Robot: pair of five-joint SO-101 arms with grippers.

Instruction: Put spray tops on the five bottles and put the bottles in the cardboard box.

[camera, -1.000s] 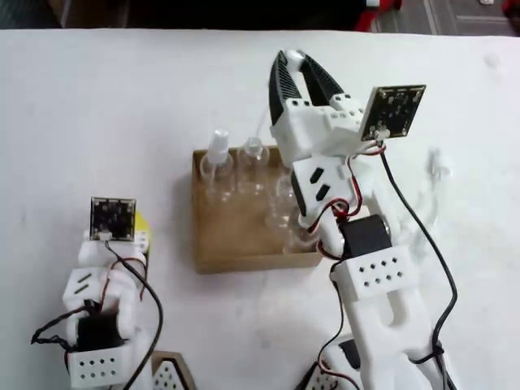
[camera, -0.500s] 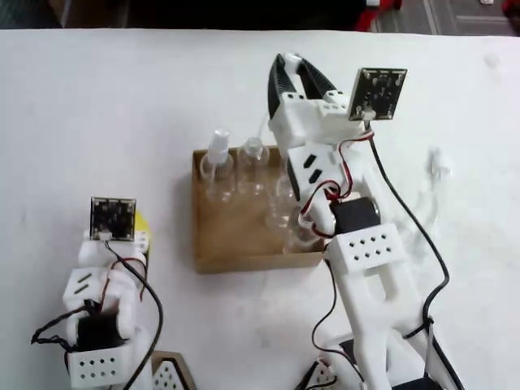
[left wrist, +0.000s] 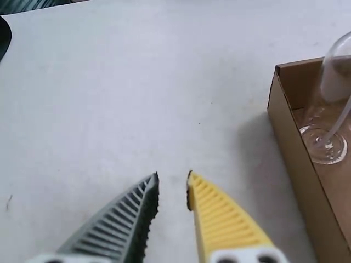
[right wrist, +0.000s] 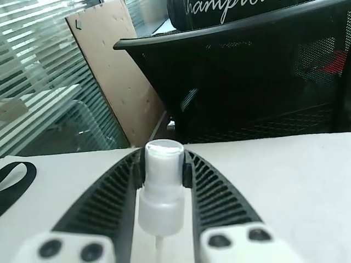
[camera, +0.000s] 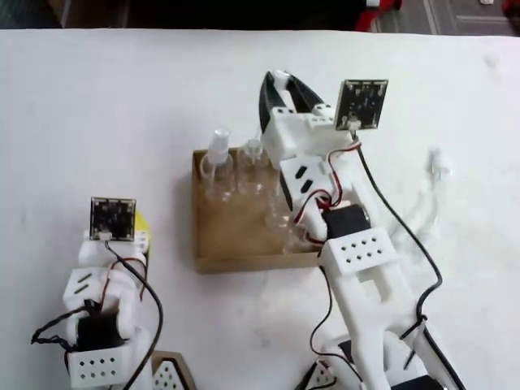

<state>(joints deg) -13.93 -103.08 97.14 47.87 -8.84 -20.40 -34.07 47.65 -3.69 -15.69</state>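
Note:
My right gripper (camera: 280,84) hangs above the back edge of the cardboard box (camera: 236,260), shut on a white spray top (right wrist: 163,186) whose thin tube points down. The black fingers (right wrist: 214,192) clamp the top on both sides. In the box stand clear bottles: one with a spray top (camera: 217,158) at the back left and one (camera: 253,162) beside it; my right arm hides the others. My left gripper (left wrist: 173,178) is low over the bare table left of the box, its grey and yellow fingers slightly open with nothing between them. The box corner (left wrist: 285,104) and a bottle base (left wrist: 327,145) lie off to its side.
Clear loose parts (camera: 437,166) lie on the white table right of the right arm. The table's far edge (camera: 162,29) runs along the back, with a dark chair (right wrist: 247,66) behind it. The left arm's base (camera: 97,325) sits at the front left.
My right arm has swung left with the spray top, from over the box's back right corner toward the bottles at the back. The left arm has not moved.

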